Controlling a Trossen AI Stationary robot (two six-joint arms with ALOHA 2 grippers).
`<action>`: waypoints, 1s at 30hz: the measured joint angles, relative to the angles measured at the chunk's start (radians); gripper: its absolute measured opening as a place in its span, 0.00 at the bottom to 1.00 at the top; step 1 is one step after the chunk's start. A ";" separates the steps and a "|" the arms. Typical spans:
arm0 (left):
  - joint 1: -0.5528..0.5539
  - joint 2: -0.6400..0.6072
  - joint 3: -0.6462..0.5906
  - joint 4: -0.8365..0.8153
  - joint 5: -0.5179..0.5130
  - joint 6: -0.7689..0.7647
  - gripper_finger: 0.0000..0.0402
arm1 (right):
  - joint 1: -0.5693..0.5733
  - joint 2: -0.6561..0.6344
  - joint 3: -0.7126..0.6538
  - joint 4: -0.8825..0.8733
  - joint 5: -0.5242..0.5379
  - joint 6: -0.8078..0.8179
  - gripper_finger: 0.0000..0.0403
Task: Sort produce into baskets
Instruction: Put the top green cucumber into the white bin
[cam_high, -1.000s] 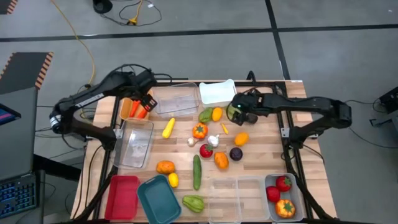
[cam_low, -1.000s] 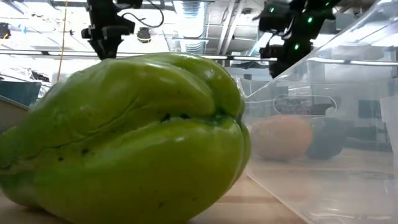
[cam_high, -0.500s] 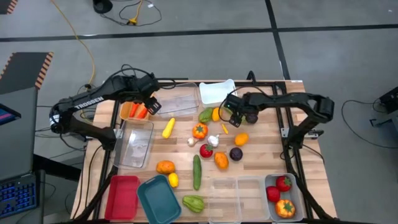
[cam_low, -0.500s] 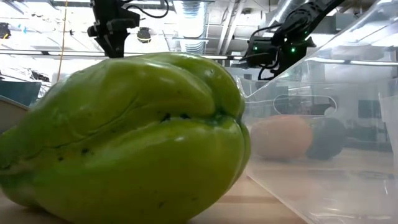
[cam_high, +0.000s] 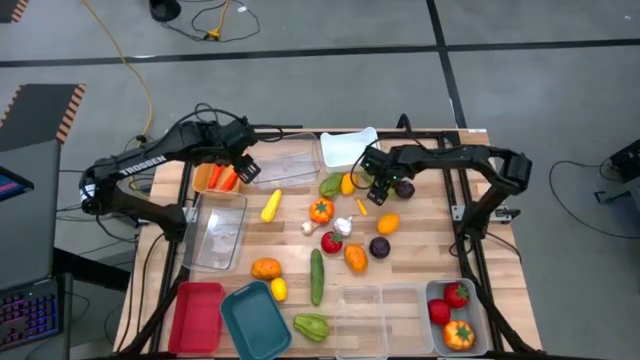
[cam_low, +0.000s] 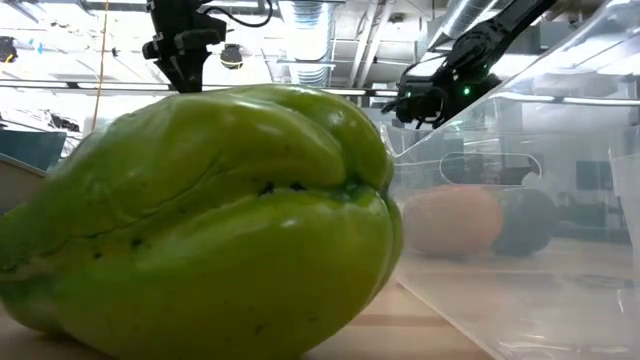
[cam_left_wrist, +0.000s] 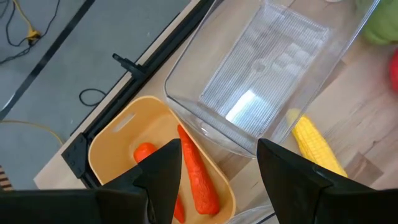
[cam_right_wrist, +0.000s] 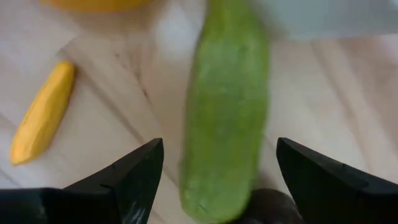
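Your right gripper (cam_high: 384, 182) sits low over the far middle of the tabletop (cam_high: 420, 245), fingers apart on either side of a green vegetable (cam_right_wrist: 227, 106) that lies between them, not clamped; a small yellow piece (cam_right_wrist: 40, 112) lies just beside it on the wood. Your left gripper (cam_high: 243, 168) hangs above the orange basket (cam_left_wrist: 118, 134) holding carrots (cam_left_wrist: 198, 174), next to a clear basket (cam_left_wrist: 261, 68) and an ear of corn (cam_left_wrist: 317, 146); its fingers stand apart with nothing between them. Most produce lies loose mid-tabletop, while tomatoes (cam_high: 450, 310) fill the near-right basket (cam_high: 478, 318).
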 joint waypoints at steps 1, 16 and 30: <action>0.000 0.000 0.000 0.000 0.000 0.000 0.49 | 0.000 0.019 0.000 0.002 0.000 0.000 0.81; 0.000 0.000 0.000 0.020 0.002 0.000 0.49 | 0.001 -0.004 -0.001 -0.002 0.000 -0.001 0.50; 0.000 0.000 0.000 0.048 0.002 0.021 0.49 | 0.004 -0.259 -0.001 0.001 -0.099 -0.003 0.57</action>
